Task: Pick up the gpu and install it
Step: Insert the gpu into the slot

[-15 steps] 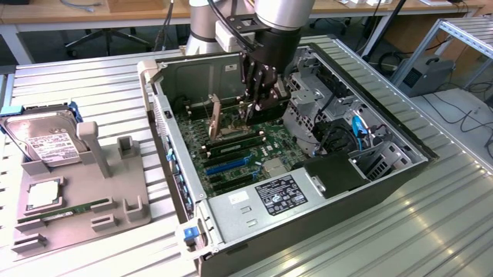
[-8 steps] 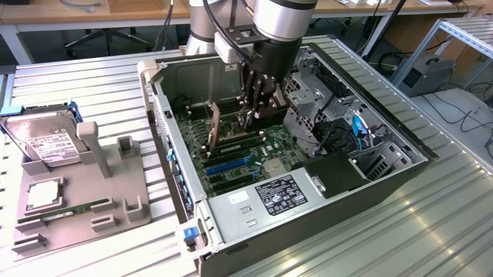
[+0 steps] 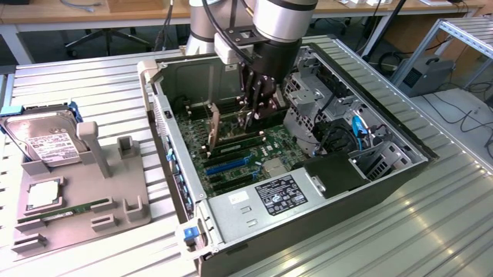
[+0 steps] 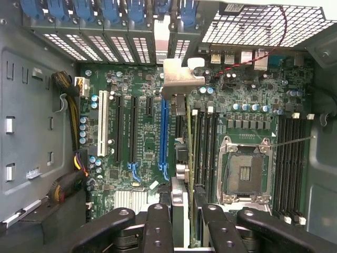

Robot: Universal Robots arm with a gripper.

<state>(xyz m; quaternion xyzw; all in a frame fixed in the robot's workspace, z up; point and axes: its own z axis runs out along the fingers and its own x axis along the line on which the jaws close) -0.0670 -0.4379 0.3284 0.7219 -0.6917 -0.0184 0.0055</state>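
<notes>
My gripper (image 3: 258,112) reaches down into the open computer case (image 3: 231,216) and is shut on the gpu (image 3: 231,124). The card stands on edge over the green motherboard (image 3: 254,156). From the wrist view the gpu (image 4: 181,79) appears edge-on, its silver bracket toward the rear slot covers and its thin board running back between my black fingers (image 4: 158,226). It sits just beside the long blue expansion slot (image 4: 166,132). Whether its lower edge is seated in a slot is hidden.
A grey fixture (image 3: 115,190) on the exterior view's left holds a hard drive (image 3: 43,141), a memory stick (image 3: 73,209) and a processor (image 3: 43,193). In the case, the drive cage (image 3: 308,98), cables (image 3: 358,130), power supply (image 3: 269,199) and empty CPU socket (image 4: 245,171) crowd the card.
</notes>
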